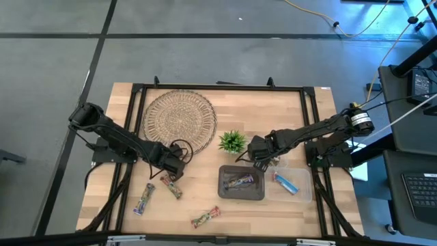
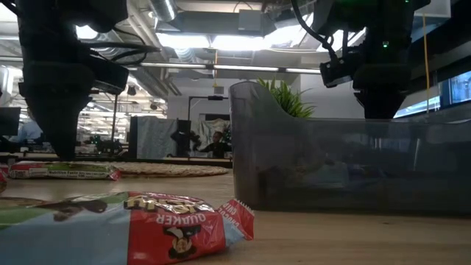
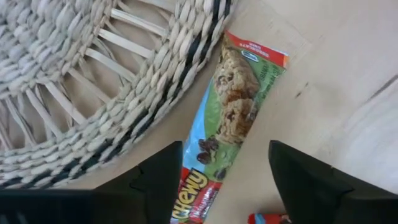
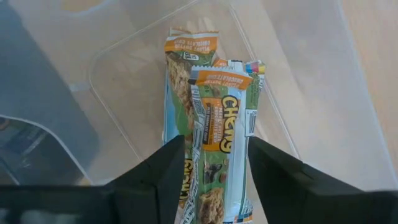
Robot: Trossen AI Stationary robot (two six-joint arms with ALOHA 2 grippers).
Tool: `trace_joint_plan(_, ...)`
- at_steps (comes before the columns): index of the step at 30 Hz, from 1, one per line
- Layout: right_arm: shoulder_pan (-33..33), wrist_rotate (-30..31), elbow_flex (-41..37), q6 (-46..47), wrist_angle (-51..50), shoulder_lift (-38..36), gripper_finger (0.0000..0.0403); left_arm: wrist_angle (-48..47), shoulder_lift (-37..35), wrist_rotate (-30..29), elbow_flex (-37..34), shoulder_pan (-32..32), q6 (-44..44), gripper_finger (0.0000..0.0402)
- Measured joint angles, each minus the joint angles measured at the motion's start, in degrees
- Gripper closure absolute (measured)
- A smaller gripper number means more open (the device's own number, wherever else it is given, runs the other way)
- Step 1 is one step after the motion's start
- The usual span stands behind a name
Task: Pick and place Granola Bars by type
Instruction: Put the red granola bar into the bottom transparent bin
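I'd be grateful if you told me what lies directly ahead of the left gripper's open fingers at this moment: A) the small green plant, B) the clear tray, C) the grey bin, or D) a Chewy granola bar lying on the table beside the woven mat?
D: the left wrist view shows the left gripper open over a green-and-red Chewy bar lying on the wooden table beside the edge of the woven mat.
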Motion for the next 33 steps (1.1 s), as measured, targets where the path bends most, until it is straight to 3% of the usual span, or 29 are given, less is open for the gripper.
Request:
trace_joint_plan(7, 0.0, 0.0, 0.0, -0.1, 0.0, 0.0, 0.0224, -0.1, 0.0, -1.4, 0.0, 0.0, 1.3, 0.0135)
trace_joint_plan(20, 0.0, 0.0, 0.0, -0.2, 0.0, 0.0, 0.0224, -0.1, 1.1, -1.3, 0.0, 0.0, 3.7, 0.0139)
trace_joint_plan(33, 0.0, 0.0, 0.0, -0.2, 0.0, 0.0, 0.0224, 2.6, 6.5, 3.5, 0.2, 2.0, 5.5, 0.0157)
